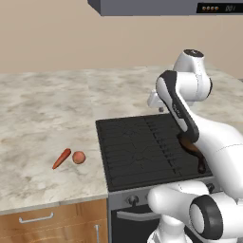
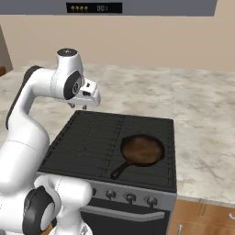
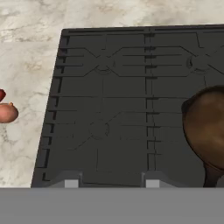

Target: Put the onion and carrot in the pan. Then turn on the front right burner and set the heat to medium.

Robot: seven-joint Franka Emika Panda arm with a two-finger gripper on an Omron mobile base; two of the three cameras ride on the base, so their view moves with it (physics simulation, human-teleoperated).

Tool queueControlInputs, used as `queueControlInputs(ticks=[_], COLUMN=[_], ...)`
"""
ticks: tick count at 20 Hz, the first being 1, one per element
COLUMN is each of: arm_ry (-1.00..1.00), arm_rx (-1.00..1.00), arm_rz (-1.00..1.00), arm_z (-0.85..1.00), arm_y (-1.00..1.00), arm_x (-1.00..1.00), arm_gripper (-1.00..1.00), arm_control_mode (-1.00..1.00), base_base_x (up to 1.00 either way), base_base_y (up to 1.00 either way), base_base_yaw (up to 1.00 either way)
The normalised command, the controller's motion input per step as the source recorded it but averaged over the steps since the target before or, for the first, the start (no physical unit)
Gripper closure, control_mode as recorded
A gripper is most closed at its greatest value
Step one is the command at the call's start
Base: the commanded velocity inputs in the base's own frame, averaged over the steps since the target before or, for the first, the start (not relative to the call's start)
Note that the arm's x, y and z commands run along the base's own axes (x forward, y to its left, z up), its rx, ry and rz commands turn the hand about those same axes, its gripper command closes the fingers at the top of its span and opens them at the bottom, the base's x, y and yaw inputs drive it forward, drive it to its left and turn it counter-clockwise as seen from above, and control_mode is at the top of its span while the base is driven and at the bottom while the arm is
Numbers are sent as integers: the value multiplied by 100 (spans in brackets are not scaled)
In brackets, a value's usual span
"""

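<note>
Onion (image 1: 79, 157) sits on the marble surface (image 1: 42, 109) left of the cooktop (image 1: 142, 147), round and pale pinkish-orange, nothing gripping it. Carrot (image 1: 61, 158) lies just beside the onion on its left, orange-red, slanted, pointed end toward the front edge of the surface; cannot tell if the two touch. In the hand view the onion (image 3: 8, 113) shows at the left edge with a sliver of red carrot (image 3: 1, 95) just above it, both off the cooktop (image 3: 105, 105). Pan (image 2: 142, 150) rests on the front right burner (image 2: 147, 172) grate, reddish-brown inside, nothing in it, short black handle pointing toward the front-left, to the knob row. In the left base view the pan (image 1: 190, 144) is mostly hidden behind the arm, only part of the rim and handle visible. In the hand view the pan (image 3: 205, 131) is at the right edge, cut off by the frame. Gripper (image 2: 77, 107) hangs high over the left part of the cooktop (image 2: 92, 137), pointing down, well apart from the onion, carrot and pan. Jaws open, holding nothing; fingertips (image 3: 70, 181) show as small grey tabs at the bottom of the hand view, over the front edge of the grate. Knobs (image 2: 131, 198) run along the stove front below the cooktop. Wood cabinet drawer (image 1: 42, 220) sits under the surface on the left. Range hood (image 2: 137, 7) with a small display hangs above.
</note>
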Motion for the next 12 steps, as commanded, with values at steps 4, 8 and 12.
queueControlInputs(ticks=[4, 8, 12], arm_ry=[0, 0, 0], arm_rx=[0, 0, 1], arm_rz=[0, 0, 0], arm_z=[-2, -13, -18], arm_y=[14, 38, 50], arm_x=[0, 0, -1], arm_gripper=[-100, -100, -100], arm_control_mode=[-100, -100, -100], base_base_x=[0, 0, 0], base_base_y=[0, 0, 0], base_base_yaw=[0, 0, 0])
